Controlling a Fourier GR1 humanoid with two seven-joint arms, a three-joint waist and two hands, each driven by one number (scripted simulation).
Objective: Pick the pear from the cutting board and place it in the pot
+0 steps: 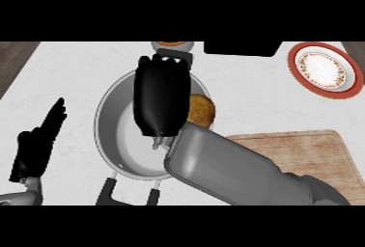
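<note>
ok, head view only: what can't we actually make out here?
- Pear: only a brownish part shows beside the right hand, which covers the rest; whether it rests in the pot or is held, cannot tell.
- Right hand's fingers: seen from the back, so curl unclear.
- Cutting board: left part hidden by the right forearm.
- Bowl and a dark object at the top: cut off by the edge.
- Left hand: open, resting at left.
</note>
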